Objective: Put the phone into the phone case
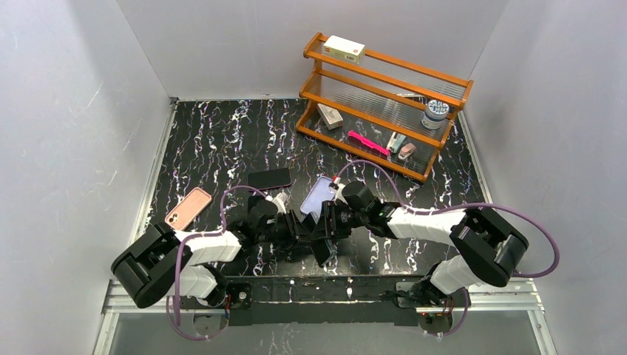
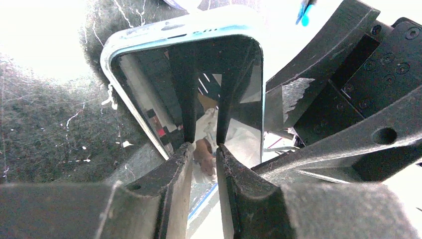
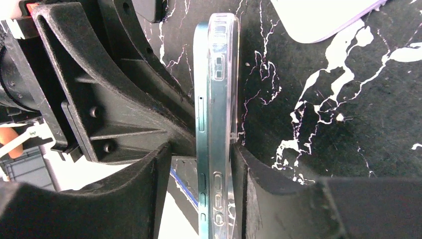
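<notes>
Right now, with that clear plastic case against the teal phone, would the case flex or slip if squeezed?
Probably flexes slightly: the clear plastic case looks thin, though the teal phone against it should stiffen it. Likely slippery: both look glossy and stand on edge inside the right gripper, so they could slide or tip.

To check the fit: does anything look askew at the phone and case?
Yes. In the right wrist view the phone stands against the case, not sunk in it: its blue edge shows fully, and its top ends short of the case's top.
</notes>
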You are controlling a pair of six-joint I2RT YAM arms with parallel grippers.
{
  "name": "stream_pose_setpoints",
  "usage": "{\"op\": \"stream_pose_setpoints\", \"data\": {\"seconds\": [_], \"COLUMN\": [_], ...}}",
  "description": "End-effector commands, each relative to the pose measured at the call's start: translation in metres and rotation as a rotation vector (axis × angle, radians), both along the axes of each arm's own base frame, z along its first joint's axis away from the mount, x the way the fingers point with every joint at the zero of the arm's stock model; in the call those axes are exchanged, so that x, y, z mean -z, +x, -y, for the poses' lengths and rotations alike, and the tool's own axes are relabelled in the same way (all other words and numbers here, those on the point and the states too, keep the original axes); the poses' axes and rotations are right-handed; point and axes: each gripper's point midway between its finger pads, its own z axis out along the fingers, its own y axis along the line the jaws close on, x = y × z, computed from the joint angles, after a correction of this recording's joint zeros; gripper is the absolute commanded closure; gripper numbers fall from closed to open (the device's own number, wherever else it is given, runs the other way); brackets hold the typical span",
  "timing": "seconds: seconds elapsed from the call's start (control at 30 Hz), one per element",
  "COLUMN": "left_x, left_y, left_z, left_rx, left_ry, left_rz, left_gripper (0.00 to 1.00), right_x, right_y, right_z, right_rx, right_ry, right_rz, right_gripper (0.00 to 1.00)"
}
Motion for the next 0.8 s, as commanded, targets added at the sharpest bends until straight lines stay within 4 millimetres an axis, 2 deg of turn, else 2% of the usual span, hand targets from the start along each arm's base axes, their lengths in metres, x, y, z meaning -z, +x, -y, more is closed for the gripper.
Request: {"op": "stream_pose_setpoints", "data": {"seconds": [0.0, 0.07, 0.23, 0.33, 0.5, 0.57, 0.63, 0.77], "left_x": [-0.039, -0.035, -0.026, -0.025, -0.031, -0.036, -0.046, -0.073], "left_y": [0.017, 0.016, 0.015, 0.015, 0.017, 0.019, 0.024, 0.029], "left_z": [0.020, 0.018, 0.015, 0.013, 0.009, 0.006, 0.001, -0.011], "left_rx": [-0.008, -0.016, -0.013, -0.018, -0.028, -0.025, -0.033, -0.030], "left_ry": [-0.125, -0.114, -0.087, -0.083, -0.060, -0.027, 0.012, 0.053], "left_rz": [0.120, 0.117, 0.112, 0.114, 0.133, 0.154, 0.182, 0.227], "left_gripper": [0.77, 0.77, 0.77, 0.77, 0.73, 0.69, 0.60, 0.37], "right_x": [-0.014, -0.013, -0.008, -0.009, -0.011, -0.016, -0.026, -0.053], "right_y": [-0.010, -0.011, -0.013, -0.012, -0.008, -0.007, -0.004, 0.004], "right_z": [-0.008, -0.006, 0.001, 0.003, 0.005, 0.004, 0.003, 0.005], "right_rx": [-0.039, -0.038, -0.021, -0.012, 0.003, 0.003, 0.013, 0.054], "right_ry": [0.052, 0.051, 0.036, 0.035, 0.027, 0.043, 0.074, 0.145], "right_rz": [0.009, 0.006, 0.008, 0.018, 0.037, 0.047, 0.068, 0.107], "right_gripper": [0.49, 0.55, 0.88, 0.98, 0.99, 0.99, 0.99, 0.99]}}
